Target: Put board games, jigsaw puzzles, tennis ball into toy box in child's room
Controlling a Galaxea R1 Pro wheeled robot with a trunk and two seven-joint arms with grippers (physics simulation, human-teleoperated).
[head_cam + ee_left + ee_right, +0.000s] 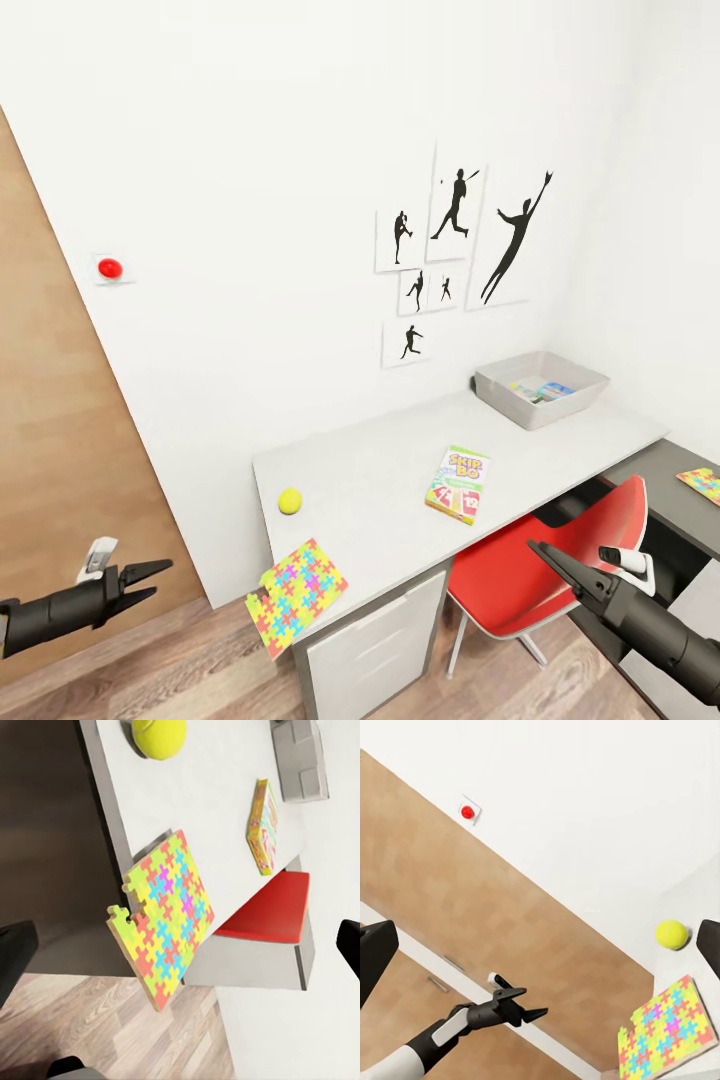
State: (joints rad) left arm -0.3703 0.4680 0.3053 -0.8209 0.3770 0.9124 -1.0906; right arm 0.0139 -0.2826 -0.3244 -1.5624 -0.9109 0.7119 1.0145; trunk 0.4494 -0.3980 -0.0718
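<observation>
On the pale grey table lie the tennis ball, a Skip-Bo board game and a jigsaw puzzle that overhangs the front left corner. Another jigsaw puzzle lies on the lower dark top at the right. The grey toy box stands at the back right with flat colourful boxes inside. My left gripper hangs open, left of the table and below its top. Over the chair, my right gripper is open. The left wrist view has the puzzle, ball and Skip-Bo box.
A red chair is tucked under the table in front of my right arm. A wooden door stands at the left, with a red button on the white wall beside it. Sports posters hang above the table. Drawers sit under its left end.
</observation>
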